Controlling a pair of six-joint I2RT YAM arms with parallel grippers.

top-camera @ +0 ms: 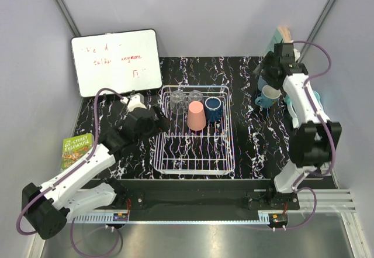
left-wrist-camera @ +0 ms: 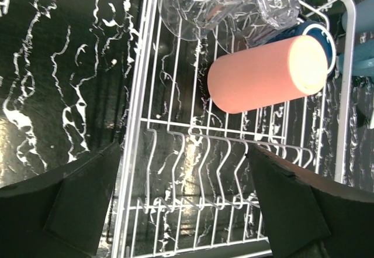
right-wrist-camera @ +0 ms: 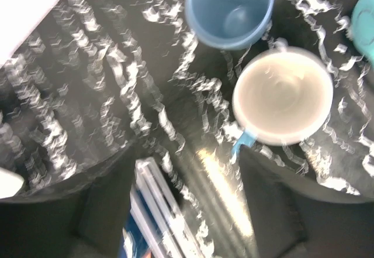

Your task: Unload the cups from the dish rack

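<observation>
The white wire dish rack stands mid-table. At its far end are two clear glasses, a salmon-pink tumbler and a dark navy mug. My left gripper hovers open over the rack's left side, short of the tumbler, with nothing between its fingers. Two light blue mugs stand upright on the table right of the rack; one of them has a pale inside. Above them my right gripper is open and empty.
A whiteboard leans at the back left. A green book lies at the left edge. Something teal sits by the right arm, close to the mugs. A blurred white and blue strip shows below the right fingers.
</observation>
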